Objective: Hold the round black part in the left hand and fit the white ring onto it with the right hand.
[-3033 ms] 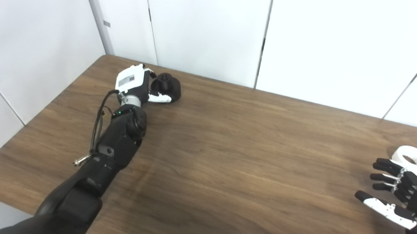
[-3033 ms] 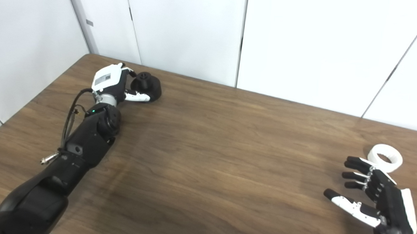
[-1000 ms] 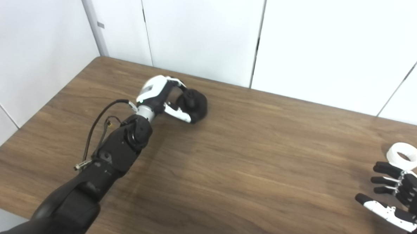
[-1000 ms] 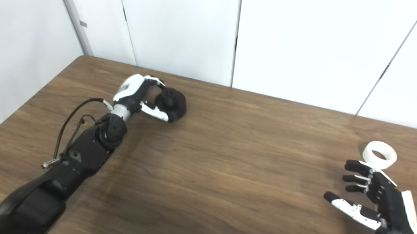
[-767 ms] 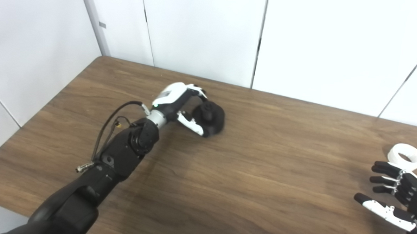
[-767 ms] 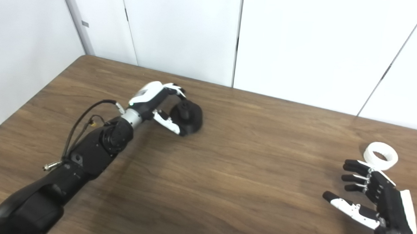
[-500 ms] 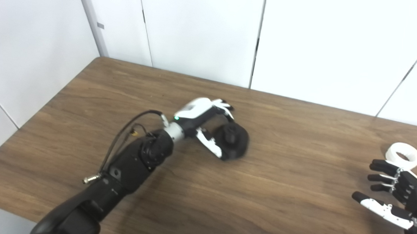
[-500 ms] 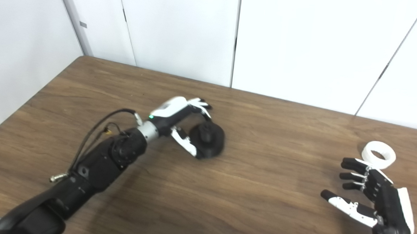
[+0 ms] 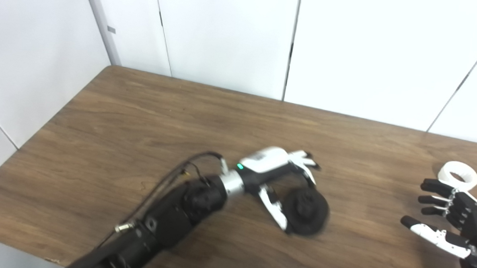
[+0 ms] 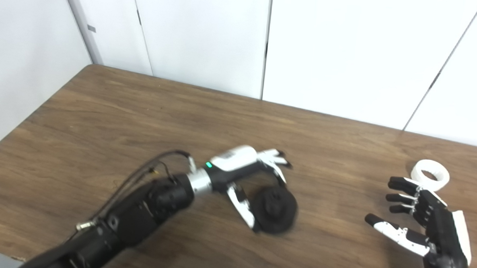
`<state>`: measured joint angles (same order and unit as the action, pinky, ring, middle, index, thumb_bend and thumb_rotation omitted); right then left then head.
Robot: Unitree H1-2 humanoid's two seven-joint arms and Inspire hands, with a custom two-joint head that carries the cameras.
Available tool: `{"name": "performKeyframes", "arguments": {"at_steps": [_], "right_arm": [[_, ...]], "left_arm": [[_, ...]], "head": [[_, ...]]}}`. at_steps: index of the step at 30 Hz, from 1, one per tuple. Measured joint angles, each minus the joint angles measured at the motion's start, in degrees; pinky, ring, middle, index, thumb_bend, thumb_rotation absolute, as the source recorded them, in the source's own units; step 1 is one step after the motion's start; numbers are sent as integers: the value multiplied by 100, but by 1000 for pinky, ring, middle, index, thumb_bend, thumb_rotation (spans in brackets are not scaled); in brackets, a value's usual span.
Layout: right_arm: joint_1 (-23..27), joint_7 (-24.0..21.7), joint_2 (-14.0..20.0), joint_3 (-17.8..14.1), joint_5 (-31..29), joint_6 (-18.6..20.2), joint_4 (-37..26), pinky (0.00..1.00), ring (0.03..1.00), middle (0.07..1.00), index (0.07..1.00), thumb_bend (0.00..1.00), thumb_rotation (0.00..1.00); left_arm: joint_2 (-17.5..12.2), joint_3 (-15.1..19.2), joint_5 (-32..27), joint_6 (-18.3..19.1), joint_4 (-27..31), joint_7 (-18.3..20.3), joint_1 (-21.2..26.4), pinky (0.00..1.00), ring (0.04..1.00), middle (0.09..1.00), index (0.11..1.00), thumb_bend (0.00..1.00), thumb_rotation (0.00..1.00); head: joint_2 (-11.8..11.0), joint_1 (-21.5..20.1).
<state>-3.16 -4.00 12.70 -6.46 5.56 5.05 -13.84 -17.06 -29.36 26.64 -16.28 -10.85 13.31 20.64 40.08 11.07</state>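
Note:
The round black part (image 9: 306, 211) is near the table's middle, tipped with its hub facing me, and my left hand (image 9: 275, 174) is shut on it, thumb on its left and fingers over its top. Whether it touches the table I cannot tell. The white ring (image 9: 459, 176) lies flat on the table at the far right. Just in front of the ring, my right hand (image 10: 424, 222) hovers open, fingers spread, holding nothing and apart from the ring.
The wooden table (image 9: 142, 117) stretches from a white panelled wall at the back to its front edge at lower left. My left forearm, with a loose black cable (image 9: 168, 183), lies across the front left of the table.
My left hand has carried the black part from the table's back left towards the middle and front. The right hand and the ring have stayed where they were. The camera shifted slightly.

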Motion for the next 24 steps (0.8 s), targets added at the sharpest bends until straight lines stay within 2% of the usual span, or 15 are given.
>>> {"name": "performKeyframes", "arguments": {"at_steps": [4,9,12,13,15,20,21,22,24], "right_arm": [[0,1,-1,2,9,1,-1,554,643,712,686,654,79],[0,1,-7,9,29,0,-1,544,637,708,685,655,89],[1,3,-13,20,58,-1,-2,543,634,705,683,661,87],[1,5,-16,24,66,-1,-3,535,631,704,683,663,102],[4,7,-33,40,95,-1,-30,528,626,703,684,665,111],[81,73,-210,169,260,36,-247,541,643,717,690,651,84],[114,81,-252,213,292,112,-306,540,642,718,690,649,78],[135,87,-297,262,346,166,-378,540,640,717,690,647,68],[201,104,-380,346,488,326,-466,537,635,716,693,641,73]], "left_arm": [[161,-151,29,-96,58,29,-113,936,994,899,486,519,80],[148,-227,69,-218,117,76,-141,954,1000,899,486,520,79],[140,-240,89,-253,142,94,-168,925,998,894,486,520,78],[137,-241,89,-262,143,94,-178,924,997,893,486,520,78],[115,-240,89,-278,147,98,-205,936,996,897,486,520,79],[-113,-222,116,-371,284,201,-227,856,974,893,487,520,81],[-169,-210,150,-400,331,229,-222,867,978,899,487,520,80],[-225,-197,170,-437,365,273,-210,862,977,898,487,520,79],[-300,-156,141,-509,365,312,-223,859,972,893,487,521,76]], "head": [[26,-79],[79,-254],[97,-343],[123,-465],[184,-973],[202,-1976],[202,-1978],[176,-2378],[132,-2678]]}}
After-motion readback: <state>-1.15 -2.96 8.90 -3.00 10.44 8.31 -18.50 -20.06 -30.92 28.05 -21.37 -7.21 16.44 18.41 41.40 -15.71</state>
